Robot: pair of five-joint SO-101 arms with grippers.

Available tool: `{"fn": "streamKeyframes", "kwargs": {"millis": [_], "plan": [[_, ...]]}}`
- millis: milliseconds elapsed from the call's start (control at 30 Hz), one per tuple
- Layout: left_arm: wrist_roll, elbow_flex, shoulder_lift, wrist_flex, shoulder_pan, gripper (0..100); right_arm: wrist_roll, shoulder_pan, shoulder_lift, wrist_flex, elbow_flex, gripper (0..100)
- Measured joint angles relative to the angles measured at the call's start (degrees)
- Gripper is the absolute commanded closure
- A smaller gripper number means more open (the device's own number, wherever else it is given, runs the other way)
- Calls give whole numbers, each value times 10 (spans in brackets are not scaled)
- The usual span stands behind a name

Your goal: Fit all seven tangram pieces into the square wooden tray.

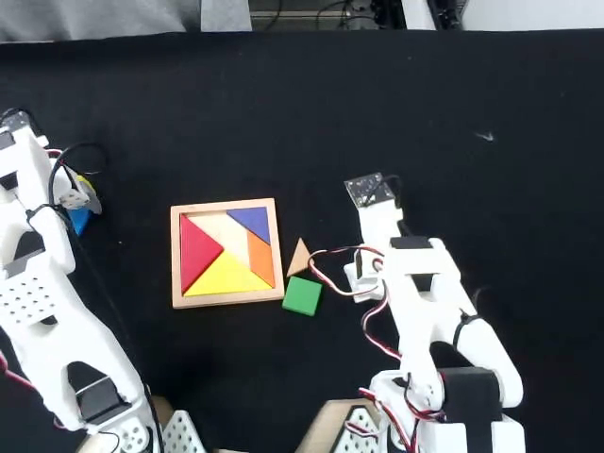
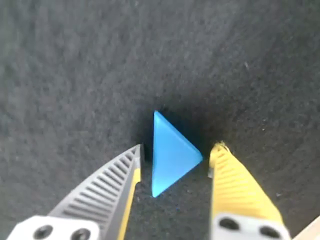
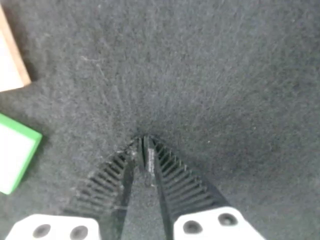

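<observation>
1. Tabletop [image 1: 302, 104]: black cloth surface that carries every item below.
2. Right arm [image 1: 429, 311]: white. The right tool [image 1: 370, 189] sits at its far end, with its black ribbed fingers [image 3: 172, 172] pressed together on nothing, tips low over bare cloth.
3. Left arm [image 1: 38, 283]: white. The left tool [image 1: 80, 203] has one grey finger [image 2: 112, 175] and one yellow finger [image 2: 232, 175], and they stand apart.
4. Wooden tray [image 1: 175, 257]: square with a pale rim, lying flat between the two tools and well apart from both. One corner [image 3: 10, 60] lies off to the side of the right tool.
5. Red triangle [image 1: 196, 250]: in the tray, on the side toward the left tool.
6. Yellow triangle [image 1: 226, 276]: in the tray, touching the red one.
7. Orange piece [image 1: 261, 258]: in the tray, along the rim toward the right tool.
8. Dark blue triangle [image 1: 251, 221]: in the tray, in the far corner on the right tool's side. Bare wood shows beside it.
9. Green square [image 1: 302, 295]: on the cloth just outside the tray, on the right tool's side and behind its tip.
10. Light blue triangle [image 2: 172, 152]: flat on the cloth between the left tool's spread fingers. Each fingertip is just beside it, and it is not clamped.
11. Tan triangle [image 1: 299, 257]: on the cloth between the tray and the right arm, just beyond the green square and a little farther from the right tool.
</observation>
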Motion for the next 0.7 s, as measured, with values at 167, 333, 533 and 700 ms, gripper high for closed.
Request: {"fn": "streamKeyframes", "kwargs": {"millis": [167,333,533,700], "plan": [[18,-1,4,0,0,777,0,0,0,0,0,987],[23,-1,4,-18,0,780,0,0,0,0,0,987],[25,-1,4,-22,3,926,0,0,0,0,0,987],[25,-1,4,-22,4,895,0,0,0,0,0,987]]}}
